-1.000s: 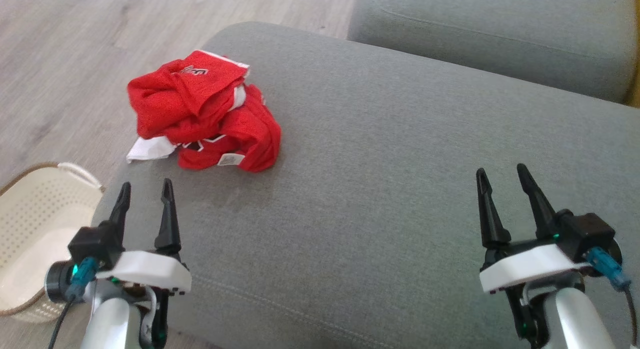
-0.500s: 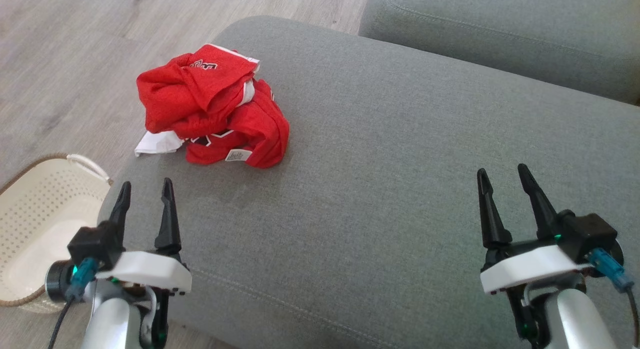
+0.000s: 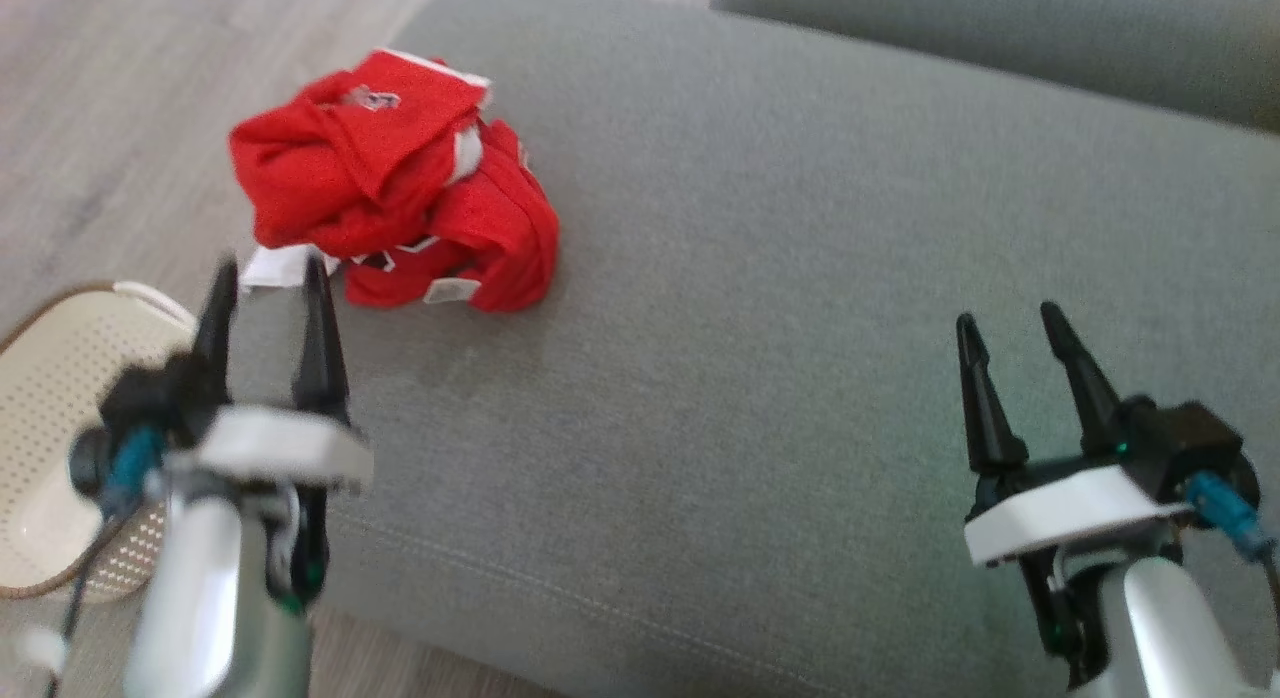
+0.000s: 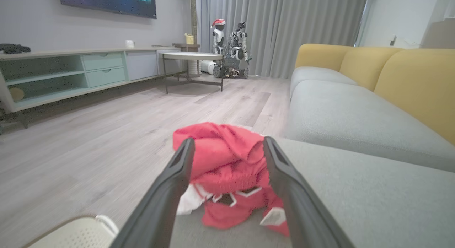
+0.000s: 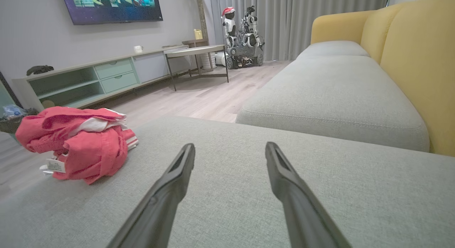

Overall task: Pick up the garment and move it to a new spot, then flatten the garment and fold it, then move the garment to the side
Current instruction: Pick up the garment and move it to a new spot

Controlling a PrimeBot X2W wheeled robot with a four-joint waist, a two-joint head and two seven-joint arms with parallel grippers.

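- The garment [image 3: 390,178] is seen crumpled into a red heap with white patches. It lies on the grey seat cushion [image 3: 760,358], close to the cushion's far left corner and beside the edge that drops to the wooden floor [image 3: 100,98].
- A small white tag [image 3: 447,293] is shown on the near side of the heap, turned toward the robot.
- The left pincer [image 3: 270,268] is held released, with its two dark fingers spread and nothing gripped between them.
- Its tips are pointed at the heap and placed just short of it, near the white fabric at the heap's left edge. In the left wrist view the heap is framed between the two fingers, a little ahead of the tips. Whether fabric is touched cannot be told, as the arm is blurred in the head view.
- The right pincer [image 3: 1007,318] is likewise held released and empty, above the right part of the cushion and well apart from the garment.
- A cream perforated basket [image 3: 50,428] is seen on the floor to the left of the cushion, partly hidden by the left arm.
- A second grey cushion [image 3: 1000,28] is seen beyond the first. A yellow backrest [image 5: 408,63] is shown in the right wrist view.
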